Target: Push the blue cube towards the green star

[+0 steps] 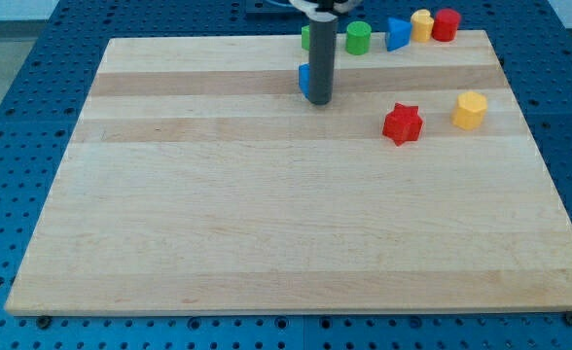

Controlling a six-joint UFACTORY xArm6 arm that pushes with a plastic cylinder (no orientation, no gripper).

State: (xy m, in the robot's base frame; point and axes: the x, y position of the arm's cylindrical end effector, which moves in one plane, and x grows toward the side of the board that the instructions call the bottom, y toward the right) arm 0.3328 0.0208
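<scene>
The blue cube (304, 80) sits near the view's top centre of the wooden board (267, 214); only its left edge shows, the rest is hidden behind the rod. My tip (320, 101) rests on the board right against the cube's right side. A green block (305, 37), probably the green star, lies above the cube at the board's top edge, mostly hidden by the rod, so its shape cannot be made out.
A green cylinder (358, 38), a blue wedge-like block (396, 34), a yellow block (421, 24) and a red block (446, 24) line the top edge. A red star (402, 123) and a yellow hexagon (470, 110) lie at the right.
</scene>
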